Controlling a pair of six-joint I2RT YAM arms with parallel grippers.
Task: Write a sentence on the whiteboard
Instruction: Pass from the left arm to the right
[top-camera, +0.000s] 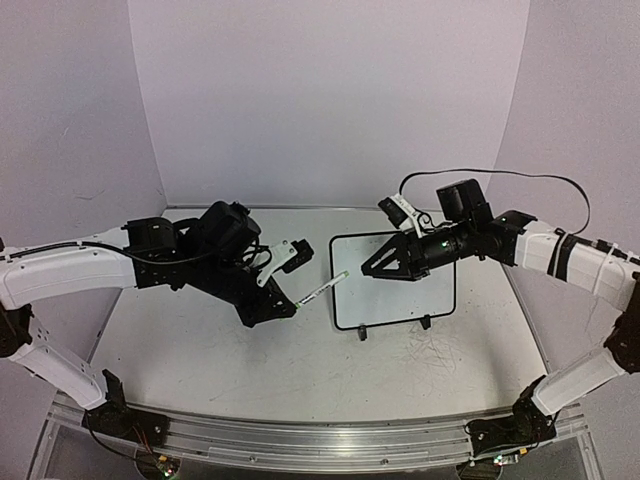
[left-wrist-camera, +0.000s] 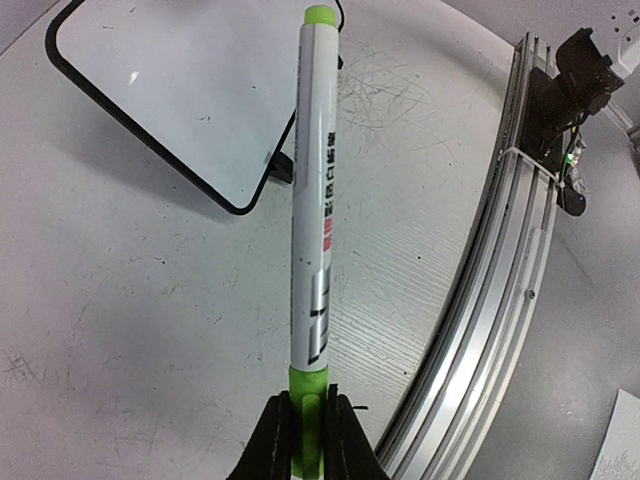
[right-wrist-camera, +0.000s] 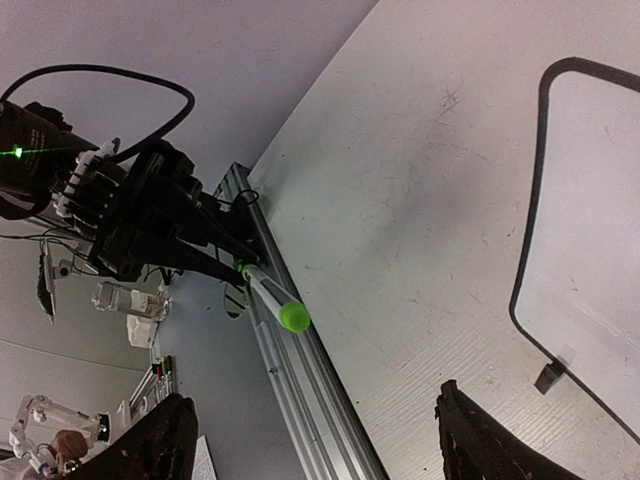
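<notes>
1. The left gripper pinches one green end of a white marker, its jaws pressed tight against the barrel.
2. The marker points away from that gripper toward the whiteboard. In the overhead view its other green end lies just inside the board's left edge; whether it touches cannot be told.
3. The whiteboard stands on little black feet on the scuffed white table, right of centre, between the two arms.
4. The right gripper hangs over the board's upper left part, fingers spread wide, gripping nothing.
5. An aluminium rail runs along the table's near edge.
</notes>
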